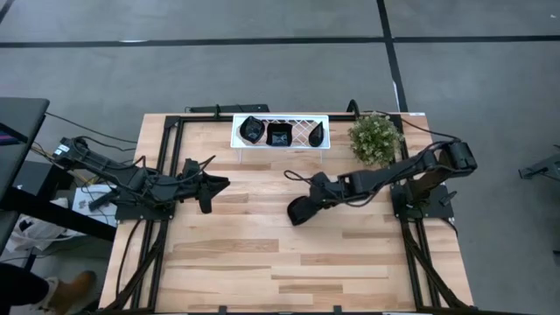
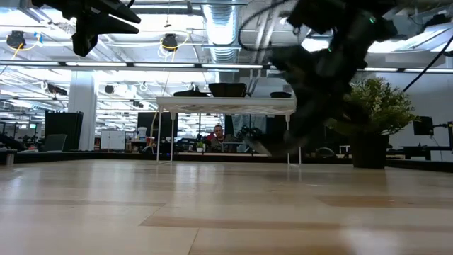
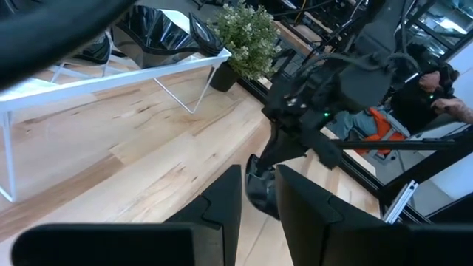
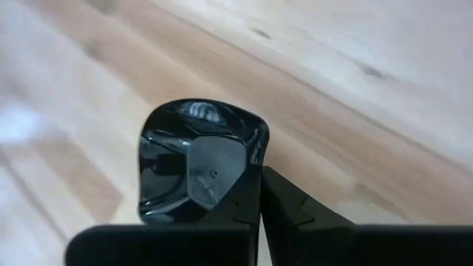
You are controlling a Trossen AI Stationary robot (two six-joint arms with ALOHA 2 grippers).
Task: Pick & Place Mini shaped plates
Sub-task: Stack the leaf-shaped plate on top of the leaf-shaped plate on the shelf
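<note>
Wooden bench [image 1: 262, 254] w/ white lattice tray [image 1: 302, 143] at the far edge, already holding three mini plates (approx. mid-task). Right hand [image 4: 259, 193] is clamped on the rim of a fourth plate [image 4: 194, 159] near bench centre; tray drop remains. Left hand [image 3: 259, 199] waits, part-open, empty.

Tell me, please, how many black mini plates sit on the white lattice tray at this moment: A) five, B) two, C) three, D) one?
C: the high view shows three mini plates side by side on the white lattice tray, while a fourth plate is off the tray, pinched at its rim in the right gripper.
</note>
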